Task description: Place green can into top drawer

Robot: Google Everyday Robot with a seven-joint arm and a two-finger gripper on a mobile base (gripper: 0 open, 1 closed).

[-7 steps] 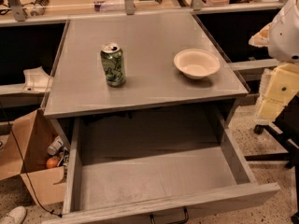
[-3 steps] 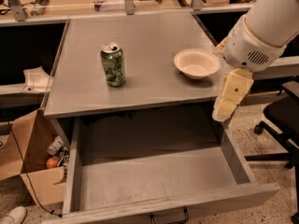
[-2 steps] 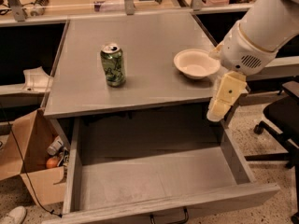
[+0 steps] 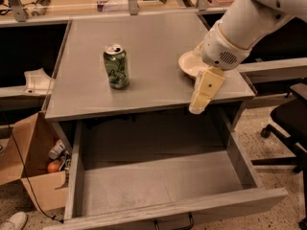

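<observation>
The green can (image 4: 116,66) stands upright on the grey tabletop (image 4: 153,47), left of centre. The top drawer (image 4: 158,181) is pulled out below the tabletop and is empty, its dark handle (image 4: 172,223) at the bottom edge. My gripper (image 4: 197,108) hangs from the white arm (image 4: 244,23) at the right, over the tabletop's front right edge, well to the right of the can and apart from it. It holds nothing that I can see.
A cream bowl (image 4: 190,63) sits on the tabletop's right side, partly hidden by my arm. A cardboard box (image 4: 33,171) with clutter stands on the floor at left. A black office chair (image 4: 288,123) stands at the right.
My arm has swung in from the right edge toward the left, over the bowl and the table's front right edge. The can, bowl and drawer have not moved.
</observation>
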